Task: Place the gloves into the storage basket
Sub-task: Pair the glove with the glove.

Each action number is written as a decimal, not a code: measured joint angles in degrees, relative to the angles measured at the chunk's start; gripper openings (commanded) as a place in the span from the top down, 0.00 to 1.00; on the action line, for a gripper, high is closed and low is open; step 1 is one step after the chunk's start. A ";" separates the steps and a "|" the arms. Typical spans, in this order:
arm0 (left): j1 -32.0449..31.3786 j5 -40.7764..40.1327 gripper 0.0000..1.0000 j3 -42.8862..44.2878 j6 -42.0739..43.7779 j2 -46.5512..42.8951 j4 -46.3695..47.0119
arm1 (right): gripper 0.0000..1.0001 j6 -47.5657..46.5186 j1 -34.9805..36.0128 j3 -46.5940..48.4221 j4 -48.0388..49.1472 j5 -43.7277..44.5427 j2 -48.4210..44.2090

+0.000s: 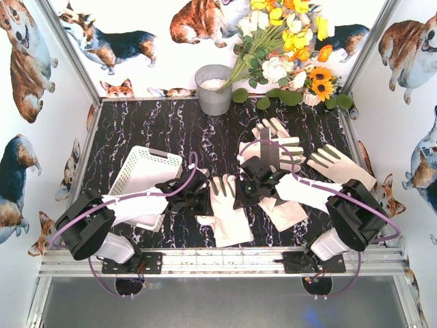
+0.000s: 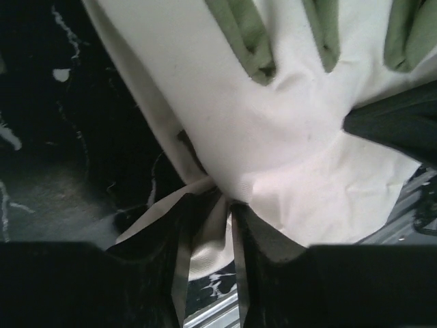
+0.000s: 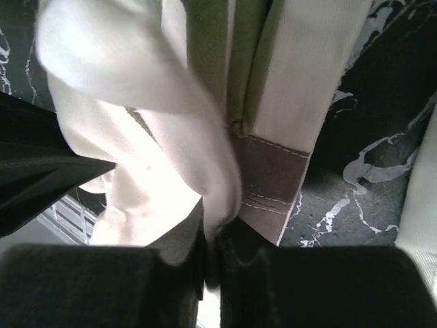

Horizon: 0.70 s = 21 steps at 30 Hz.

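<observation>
Gloves (image 1: 338, 164): at least four counted, all lying on the counter (image 1: 171, 130), right of the one basket (image 1: 156, 157). Left fingers (image 2: 263, 266): nearly together, pinching a fold at the edge of the middle glove (image 1: 222, 208). Right fingers (image 3: 252, 280): pressed together on white glove cloth (image 3: 136, 102). One bucket (image 1: 214, 89) at the back.

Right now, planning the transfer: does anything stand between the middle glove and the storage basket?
No loose object. Only the left gripper itself sits between the glove and the storage basket, its fingers on the glove's edge.
</observation>
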 measured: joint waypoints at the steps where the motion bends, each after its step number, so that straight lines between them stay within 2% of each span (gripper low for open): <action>1: -0.15 -0.70 0.62 0.11 0.24 -0.09 -1.01 | 0.73 -0.02 -0.02 0.00 -0.31 0.17 0.00; 6: -0.46 -5.05 0.40 1.40 1.75 -2.16 -8.79 | 0.41 -1.38 -0.55 0.04 -5.40 3.82 -1.07; 9: -0.44 -7.17 0.32 2.93 2.23 -4.63 -13.25 | 0.37 -2.60 -0.79 0.20 -9.29 5.92 -3.54; 11: -0.46 -8.24 0.31 4.63 2.38 -6.54 -15.89 | 0.37 -3.08 -0.83 0.52 -11.56 7.06 -5.79; 14: -0.46 -9.33 0.35 7.26 2.40 -9.51 -17.92 | 0.37 -3.96 -0.83 1.60 -14.49 8.48 -9.46; 17: -0.46 -9.46 0.46 8.28 2.16 -12.33 -18.10 | 0.38 -4.31 -0.83 2.40 -15.89 8.52 -12.50; 21: -0.46 -7.39 0.61 7.85 0.87 -13.38 -15.39 | 0.47 -3.87 -0.83 2.45 -16.68 6.25 -13.62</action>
